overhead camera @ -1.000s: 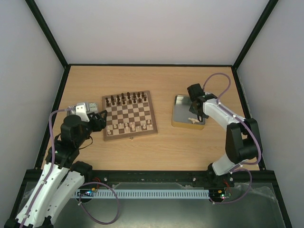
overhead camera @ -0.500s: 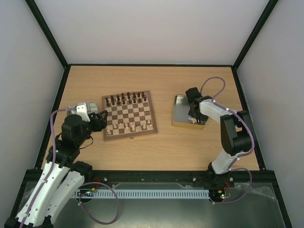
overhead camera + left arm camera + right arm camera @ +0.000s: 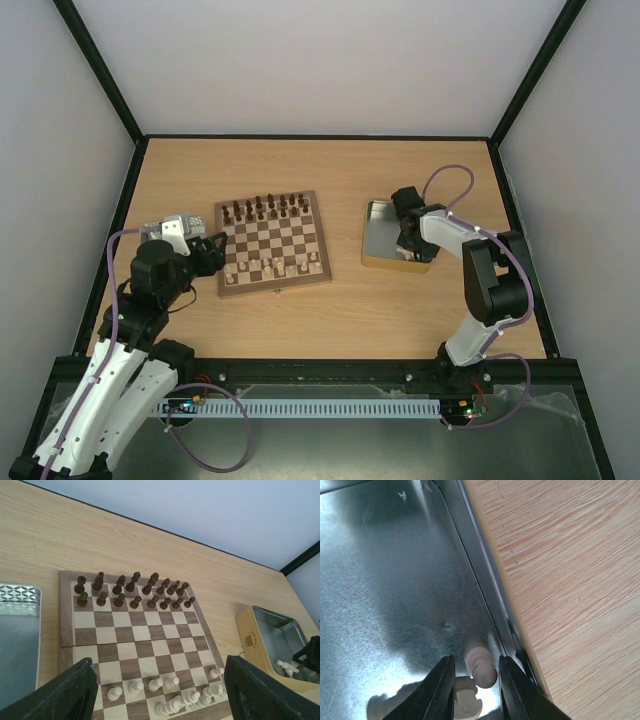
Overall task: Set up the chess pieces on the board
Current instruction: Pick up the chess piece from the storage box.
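At the table's [image 3: 330, 310] right side, the right arm folds at its elbow & the forearm slopes down-left into the gold tin [image 3: 380, 228]. The right gripper [image 3: 408, 240] sits low by the tin's near-right corner. In the wrist view the right gripper [image 3: 476, 680] is narrowly parted, straddling 1 cream piece [image 3: 481, 667] that lies against the tin wall. 1 finger [image 3: 517, 690] looks to touch it, while the other finger [image 3: 437, 692] leaves a slim gap, so it isn't pinched. A 2nd cream piece [image 3: 465, 703] lies just beside it, partly hidden.

On the left, the left arm rises from its base, bends at the elbow & aims the left gripper [image 3: 208, 255] at the chessboard's [image 3: 272, 240] left edge. Its fingers [image 3: 65, 695] are spread wide, framing the board from the near side.

The chessboard sits mid-table btwn the 2 arms. Dark pieces [image 3: 132, 592] fill its 2 far rows. Several cream chess pieces [image 3: 170, 695] stand on the near rows, some bunched together. A silver tin [image 3: 20, 630] lies just left of the board. More cream pieces [image 3: 286, 666] lie in the gold tin's near corner, w/ the right gripper over them.
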`<state>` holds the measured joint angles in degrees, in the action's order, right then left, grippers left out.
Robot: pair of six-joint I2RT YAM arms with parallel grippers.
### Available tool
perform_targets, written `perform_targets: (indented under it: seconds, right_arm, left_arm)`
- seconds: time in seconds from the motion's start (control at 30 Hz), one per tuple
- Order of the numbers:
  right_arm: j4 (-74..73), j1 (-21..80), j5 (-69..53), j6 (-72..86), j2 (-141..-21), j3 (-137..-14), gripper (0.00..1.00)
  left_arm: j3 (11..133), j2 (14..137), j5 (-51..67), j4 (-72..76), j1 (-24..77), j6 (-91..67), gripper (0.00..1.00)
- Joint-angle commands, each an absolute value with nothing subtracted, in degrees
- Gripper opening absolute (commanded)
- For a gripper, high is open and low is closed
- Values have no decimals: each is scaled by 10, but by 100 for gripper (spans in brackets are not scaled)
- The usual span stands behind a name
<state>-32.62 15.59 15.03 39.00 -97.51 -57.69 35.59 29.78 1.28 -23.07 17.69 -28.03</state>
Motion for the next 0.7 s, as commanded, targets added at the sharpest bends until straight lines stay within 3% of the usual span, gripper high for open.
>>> perform_targets:
  seconds: [0.0, 0.23, 0.67]
  right_arm:
    - [-319, 152, 155, 393, -981, -563, 23]
    - [-304, 153, 165, 385, -972, -559, 6]
    - [-274, 157, -4, 353, -854, -599, 5]
  left_arm:
    - [349, 299, 11, -219, 174, -273, 71]
    - [350, 298, 11, -220, 175, -273, 71]
    - [349, 297, 10, -218, 174, -276, 70]
